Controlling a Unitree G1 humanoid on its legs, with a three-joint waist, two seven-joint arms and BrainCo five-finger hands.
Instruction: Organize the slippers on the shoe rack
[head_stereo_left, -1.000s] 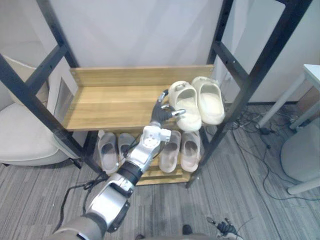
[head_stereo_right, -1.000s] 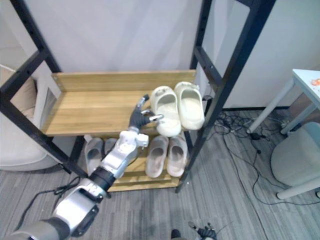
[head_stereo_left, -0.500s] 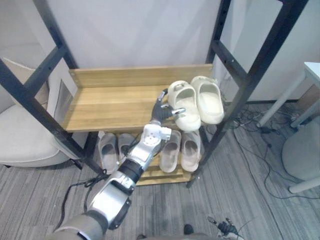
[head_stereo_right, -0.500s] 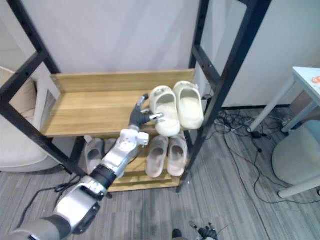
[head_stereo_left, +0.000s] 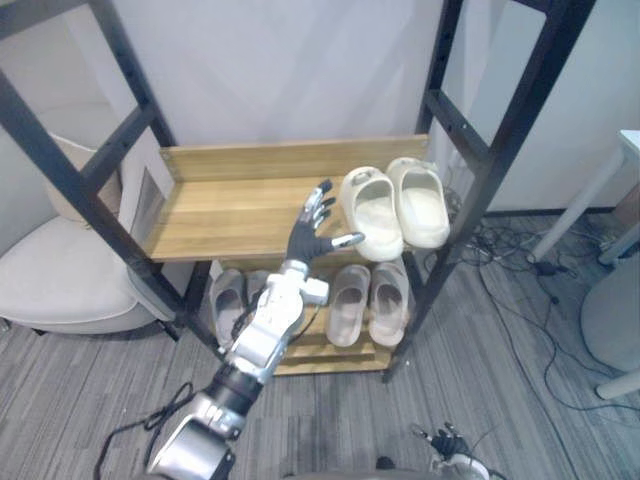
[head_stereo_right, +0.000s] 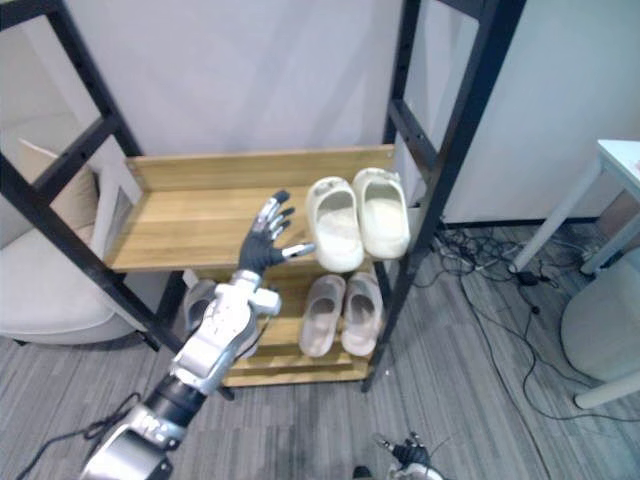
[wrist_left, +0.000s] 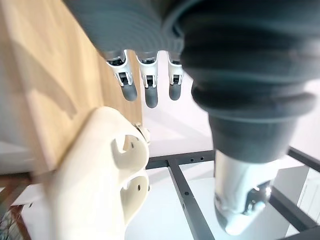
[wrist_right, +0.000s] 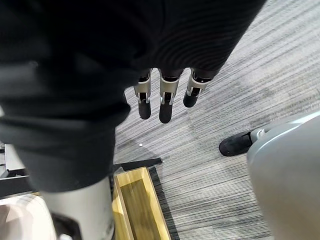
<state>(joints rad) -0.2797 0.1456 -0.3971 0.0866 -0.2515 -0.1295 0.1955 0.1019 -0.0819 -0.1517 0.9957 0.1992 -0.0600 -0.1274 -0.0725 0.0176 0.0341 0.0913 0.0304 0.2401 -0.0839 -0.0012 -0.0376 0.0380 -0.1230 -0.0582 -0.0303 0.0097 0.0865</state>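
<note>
Slippers, cream pair (head_stereo_left: 372, 215): where?
— Side by side at the right end of the upper shelf (head_stereo_left: 230, 205) of the shoe rack (head_stereo_left: 463, 150), close against the black right-hand post. Taupe pair (head_stereo_left: 350, 303) directly below them on the lower shelf (head_stereo_left: 305, 352). Grey pair (head_stereo_left: 228, 298) at that shelf's left end.

Left arm?
— Comes up from the lower left and reaches over the front edge of the upper shelf. Left hand (head_stereo_left: 305, 236) is raised with its dark back toward the camera.

Fingers?
— Straight and fanned (head_stereo_left: 320, 198), pointing toward the back of the rack. The thumb sticks out sideways toward the nearer cream slipper, its tip just beside the slipper's near end. Cannot tell whether it touches. Nothing is in its hold.

Wrist camera agrees?
— Yes. Fingertips extended over the wood, slipper past them, no curl round anything.

Right hand (wrist_right: 165, 102)?
— Hangs over grey striped carpet (wrist_right: 225, 100), fingers straight and relaxed, carrying nothing.
</note>
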